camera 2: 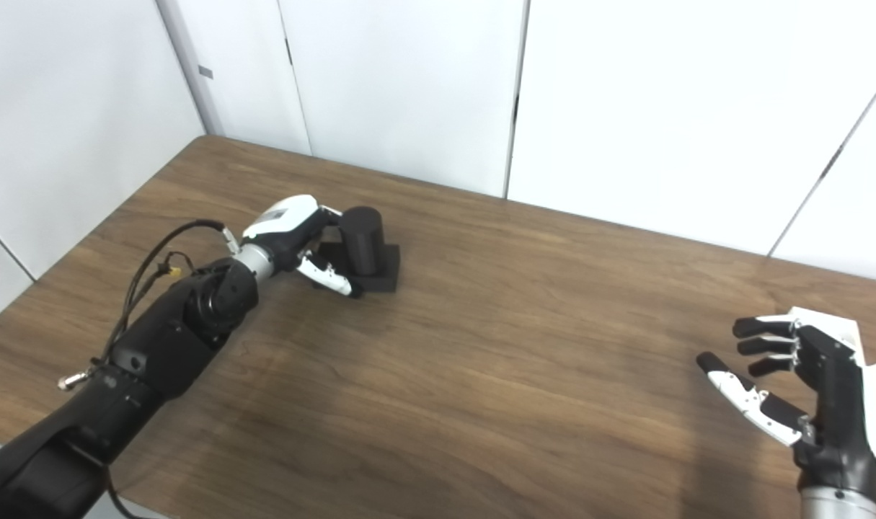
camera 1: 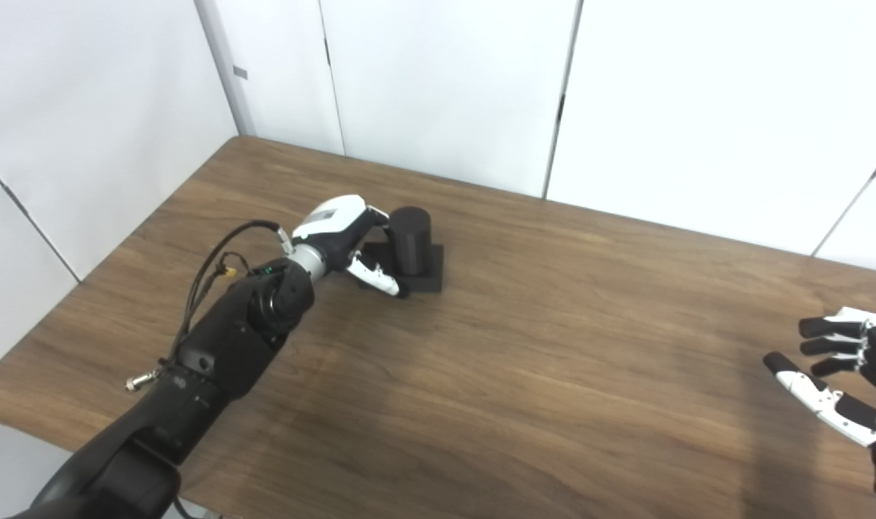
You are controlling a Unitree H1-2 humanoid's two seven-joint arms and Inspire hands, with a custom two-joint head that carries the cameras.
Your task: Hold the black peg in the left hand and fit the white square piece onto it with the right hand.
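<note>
One black peg (camera 1: 411, 238) stands upright on its square base a little left of the middle of the tabletop (camera 1: 524, 360) in the left eye view. The left robot hand (camera 1: 351, 241) curls around it, apparently touching; firm grip unclear. So the grasping step is in hand.

In the right eye view, the right robot hand (camera 2: 805, 389) hovers spread wide, empty. A white square piece shows, partly hidden behind the hand; fitting it likely comes next.
</note>
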